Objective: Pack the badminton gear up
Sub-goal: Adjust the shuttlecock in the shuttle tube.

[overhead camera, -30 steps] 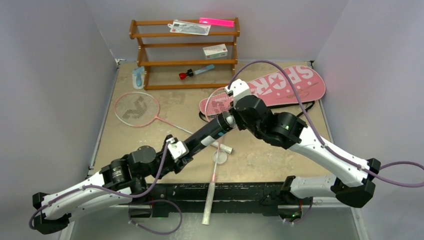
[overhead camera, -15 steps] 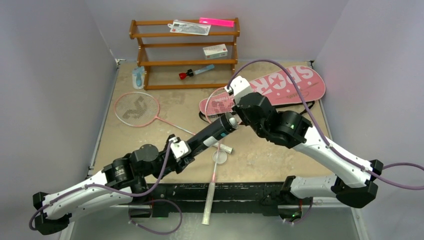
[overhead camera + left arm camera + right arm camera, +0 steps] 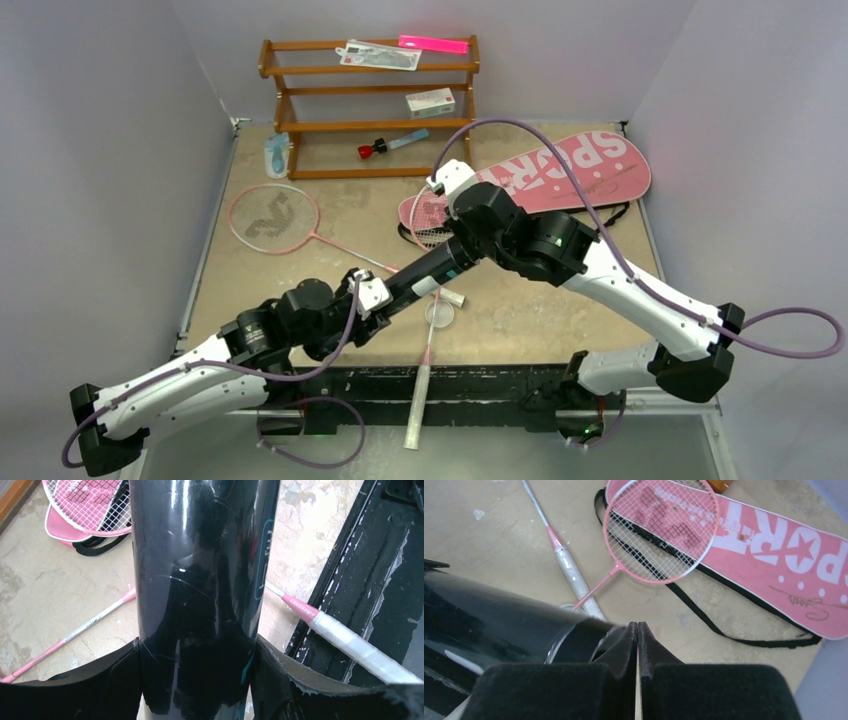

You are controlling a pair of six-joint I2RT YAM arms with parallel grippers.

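Notes, sweeping the counter from 9 o'clock round to 3 o'clock.

- One pink racket (image 3: 272,217) is lying flat toward 10 o'clock. Its shaft is running off toward 4 o'clock beneath the arms. It is not packed yet.
- Your left end effector (image 3: 385,303) is grasping the black tube (image 3: 425,272) low on its barrel, with one jaw on each side in the left wrist view. You are holding the tube off the counter (image 3: 300,270), tilted, its mouth pointing to about 2 o'clock. My reading: you are bracing it and offering the open end to the other arm.
- The second racket (image 3: 659,530) is resting its head on the near end of the bag. Its shaft is passing behind the tube and its handle is hanging past the counter's edge at 6 o'clock. It seems staged for bagging.
- Your right end effector (image 3: 638,645) is clenched, pads pressed together with nothing showing between them, and is sitting right at the tube's mouth. Judgement: you are using the closed tips as a pusher there. I cannot see inside the tube, and no shuttlecock is showing.
- The pink "SPORT" bag (image 3: 570,170) is lying flat at 1 to 2 o'clock, lettering up, its black strap loose beside it. I cannot tell whether it is open. It is probably waiting for the rackets.
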